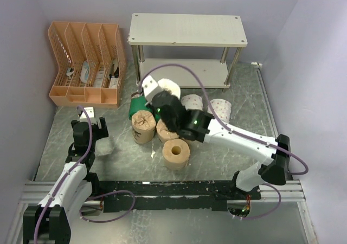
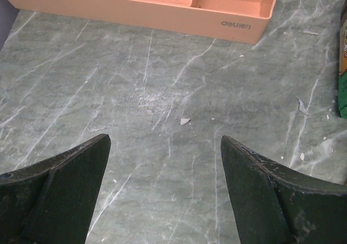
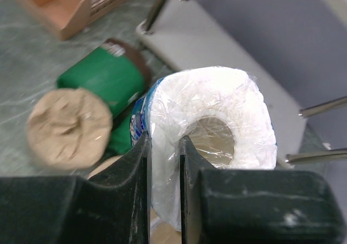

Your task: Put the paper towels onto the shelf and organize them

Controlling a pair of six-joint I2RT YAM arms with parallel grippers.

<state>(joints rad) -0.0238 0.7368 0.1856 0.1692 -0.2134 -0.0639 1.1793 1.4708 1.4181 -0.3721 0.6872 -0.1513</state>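
Right gripper pinching one blue-and-white wrapped roll; left gripper agape, empty; one plain tan roll; one two-tier shelf

Noted a smooth, stone-patterned grey-green table top with low sheen, fine white scratches and crumbs; matt orange moulded plastic on the slotted organizer, upper left of the top view; matt off-white boards and bright polished metal posts on the shelf. Recorded clear, glossy, wrinkled film over the white roll, centre of the right wrist view; shiny green wrap on the green roll; creased, dull brown paper on the brown-wrapped roll, left. Found matt black, scuffed, white-flecked surfaces on the left gripper.
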